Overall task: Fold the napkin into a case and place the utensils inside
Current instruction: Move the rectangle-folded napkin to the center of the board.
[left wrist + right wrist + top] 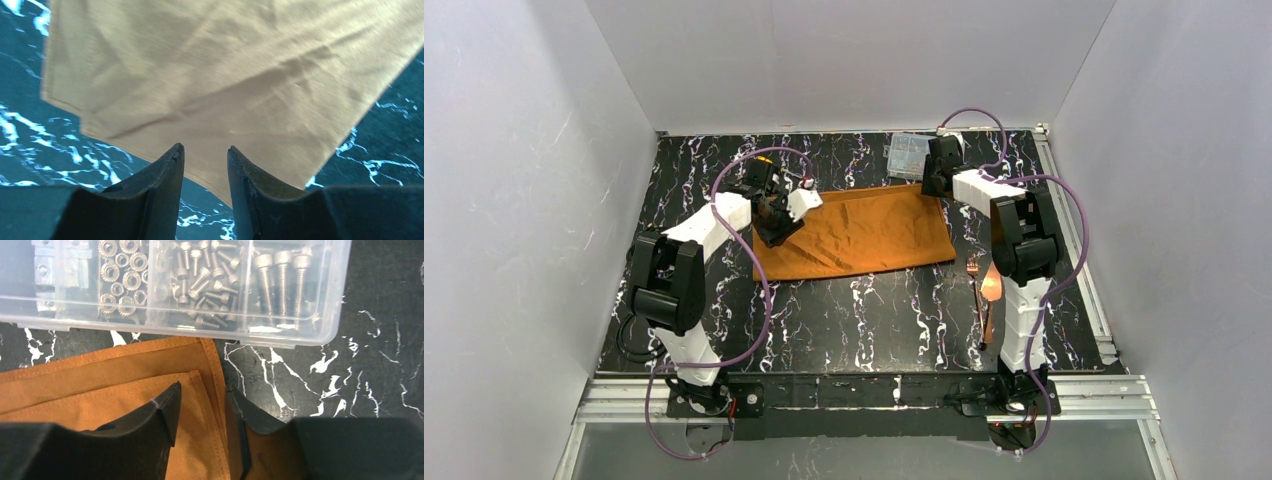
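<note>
The rust-orange napkin [864, 235] is lying folded in soft, wrinkled layers on the marbled desk [864, 310]. The left gripper [205, 155] and right gripper [202, 395] are covering its far corners, jaws narrowly apart, gripping nothing. The right arm [1024, 240] is partly hiding the shiny copper utensils [990, 287] beside the napkin.

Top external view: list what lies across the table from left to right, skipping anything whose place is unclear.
Left gripper → rust-orange folded cloth napkin → right gripper → slim copper-coloured metal utensils.
</note>
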Controlling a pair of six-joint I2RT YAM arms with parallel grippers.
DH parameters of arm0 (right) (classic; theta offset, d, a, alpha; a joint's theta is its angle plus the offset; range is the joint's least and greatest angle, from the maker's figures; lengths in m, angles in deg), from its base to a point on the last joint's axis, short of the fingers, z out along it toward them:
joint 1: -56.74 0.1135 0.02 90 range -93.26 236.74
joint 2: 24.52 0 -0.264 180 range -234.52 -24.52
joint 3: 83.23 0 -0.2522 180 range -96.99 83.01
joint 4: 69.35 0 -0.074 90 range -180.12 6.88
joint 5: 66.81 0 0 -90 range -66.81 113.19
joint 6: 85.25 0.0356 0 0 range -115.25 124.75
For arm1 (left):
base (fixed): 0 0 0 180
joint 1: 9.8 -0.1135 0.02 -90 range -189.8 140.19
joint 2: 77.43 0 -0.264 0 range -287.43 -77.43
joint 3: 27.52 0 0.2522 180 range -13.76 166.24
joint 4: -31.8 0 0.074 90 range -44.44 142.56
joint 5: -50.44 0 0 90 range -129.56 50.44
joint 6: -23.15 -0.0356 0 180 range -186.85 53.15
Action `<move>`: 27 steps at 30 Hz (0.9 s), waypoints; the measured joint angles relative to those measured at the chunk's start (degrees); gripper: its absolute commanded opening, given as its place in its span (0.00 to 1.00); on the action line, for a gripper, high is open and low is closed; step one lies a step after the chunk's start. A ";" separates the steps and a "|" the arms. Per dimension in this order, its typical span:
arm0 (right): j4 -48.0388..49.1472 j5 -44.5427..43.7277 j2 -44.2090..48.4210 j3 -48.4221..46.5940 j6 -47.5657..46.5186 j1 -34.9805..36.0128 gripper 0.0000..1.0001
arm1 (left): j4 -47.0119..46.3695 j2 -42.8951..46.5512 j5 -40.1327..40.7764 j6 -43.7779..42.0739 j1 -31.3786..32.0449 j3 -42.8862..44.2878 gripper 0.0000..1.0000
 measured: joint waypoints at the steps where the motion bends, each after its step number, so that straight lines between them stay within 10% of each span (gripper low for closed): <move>1: -0.13 0.57 0.00 -0.02 -0.13 0.00 0.54 | 0.94 0.00 -0.46 -0.20 0.09 -0.48 0.34; 11: -3.87 3.08 8.13 7.78 4.02 0.04 0.87 | 13.27 2.69 -6.32 -3.87 0.96 -0.81 0.40; 19: -8.70 2.51 29.49 22.10 10.16 0.94 0.86 | 20.24 17.73 -7.63 -14.99 1.03 -11.91 0.38; 27: -11.82 8.11 32.98 29.77 13.60 1.20 0.84 | 8.11 17.99 -0.70 -18.05 2.16 -23.43 0.34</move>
